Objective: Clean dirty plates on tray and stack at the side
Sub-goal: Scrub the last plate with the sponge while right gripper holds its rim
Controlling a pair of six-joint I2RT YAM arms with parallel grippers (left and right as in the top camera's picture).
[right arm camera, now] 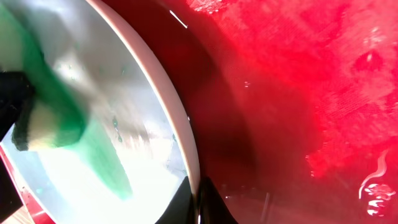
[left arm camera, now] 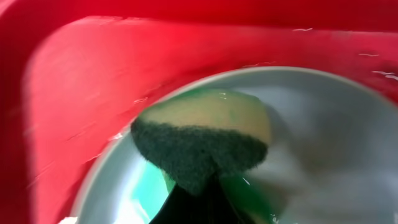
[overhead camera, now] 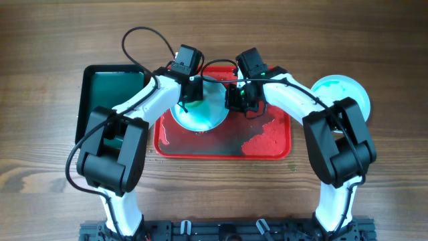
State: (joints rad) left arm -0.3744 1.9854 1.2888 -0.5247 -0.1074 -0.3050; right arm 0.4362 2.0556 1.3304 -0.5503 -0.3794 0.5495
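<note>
The wooden bench (overhead camera: 40,134) carries everything. The red tray (overhead camera: 224,155) lies under both end effectors, and its floor is wet and shiny. A dark green tray (overhead camera: 110,87) sits just beside it, out past the left end effector (overhead camera: 189,102).

A plate (overhead camera: 204,115) lies in the red tray, right under the two end effectors and between them. A second plate (overhead camera: 338,87), pale turquoise, rests on the bench outside the red tray, out past the right end effector (overhead camera: 239,100). The right arm (overhead camera: 334,144) hides part of it.

The left end effector is closed on a sponge (left arm camera: 202,146). The sponge is yellow on one side and dark green and scrubby on the other. It presses down on the plate near the rim, close to the red tray's wall. A green smear (right arm camera: 106,155) runs across the plate just by the sponge.

The right end effector is almost closed. Its two fingers (right arm camera: 214,208) pinch the plate's rim on the side away from the sponge. From above, the two end effectors cover much of the plate.
</note>
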